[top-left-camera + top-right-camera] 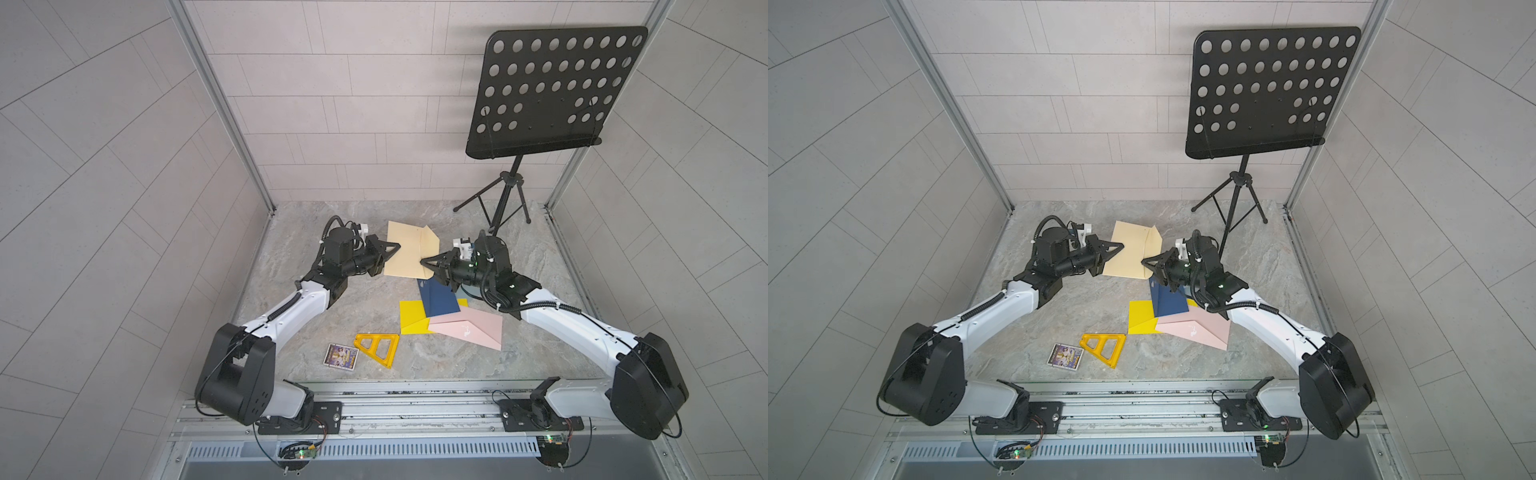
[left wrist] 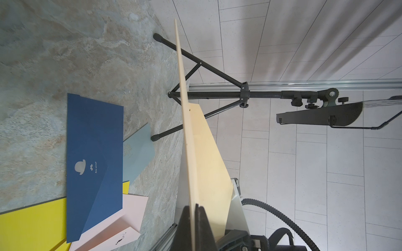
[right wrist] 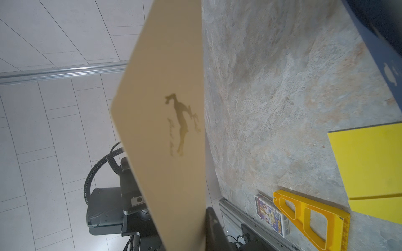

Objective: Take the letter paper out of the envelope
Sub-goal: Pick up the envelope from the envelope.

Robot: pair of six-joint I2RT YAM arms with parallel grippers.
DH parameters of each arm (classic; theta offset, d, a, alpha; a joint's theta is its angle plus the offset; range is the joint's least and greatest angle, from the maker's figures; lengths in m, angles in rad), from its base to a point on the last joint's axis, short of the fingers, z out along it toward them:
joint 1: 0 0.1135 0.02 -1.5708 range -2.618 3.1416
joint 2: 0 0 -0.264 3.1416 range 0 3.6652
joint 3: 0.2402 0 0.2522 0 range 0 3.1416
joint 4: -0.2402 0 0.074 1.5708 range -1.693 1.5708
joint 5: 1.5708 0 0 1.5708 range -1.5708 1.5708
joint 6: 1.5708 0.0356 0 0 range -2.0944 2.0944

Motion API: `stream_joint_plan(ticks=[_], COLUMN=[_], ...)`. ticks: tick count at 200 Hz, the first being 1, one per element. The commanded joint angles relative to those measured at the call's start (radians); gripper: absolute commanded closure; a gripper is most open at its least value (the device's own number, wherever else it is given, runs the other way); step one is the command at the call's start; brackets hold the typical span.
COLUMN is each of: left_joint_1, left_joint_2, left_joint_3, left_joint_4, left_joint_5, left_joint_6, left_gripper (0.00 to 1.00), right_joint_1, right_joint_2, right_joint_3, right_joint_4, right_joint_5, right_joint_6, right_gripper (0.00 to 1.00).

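Now: tan envelope [image 1: 405, 253] at frame centre in both top views, lifted off table [image 1: 324, 324], spanned between both grippers. Long axis runs top-bottom of frame; open flap [image 1: 430, 242] points right. Left gripper [image 1: 398, 247] clamped on left edge. Right gripper [image 1: 422, 262] at flap crease, fingers straddling sheet; clamped or not, cannot tell. Envelope contents hidden.

Tan envelope [image 1: 409, 251] aloft, flap [image 1: 430, 243] open
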Motion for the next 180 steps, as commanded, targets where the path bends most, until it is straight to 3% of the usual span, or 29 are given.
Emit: stream_joint_plan(ticks=[1, 74, 128, 150, 159, 180], left_joint_1=[-0.003, -0.003, -0.003, -0.003, -0.003, -0.003], left_joint_2=[-0.029, -0.030, -0.027, -0.025, -0.024, -0.030], left_joint_3=[0.002, -0.008, -0.010, -0.002, 0.003, 0.042], left_joint_4=[0.011, 0.022, 0.023, 0.006, -0.009, -0.117], left_joint_5=[-0.009, -0.017, -0.017, -0.014, -0.012, -0.011], left_joint_6=[0.002, -0.001, -0.001, 0.003, 0.010, 0.056], left_gripper=[1.00, 1.00, 1.00, 1.00, 0.87, 0.38], right_joint_1=[-0.006, -0.014, -0.015, -0.020, -0.022, -0.028], right_joint_2=[-0.039, -0.058, -0.054, -0.054, -0.055, -0.059], right_joint_3=[-0.011, -0.031, -0.022, -0.003, 0.019, 0.122], right_joint_4=[0.023, 0.053, 0.045, 0.002, -0.054, -0.289], right_joint_5=[0.020, 0.037, 0.038, 0.036, 0.033, 0.043], right_joint_6=[0.031, 0.062, 0.055, 0.015, -0.030, -0.236], right_gripper=[0.84, 0.86, 1.00, 1.00, 1.00, 1.00])
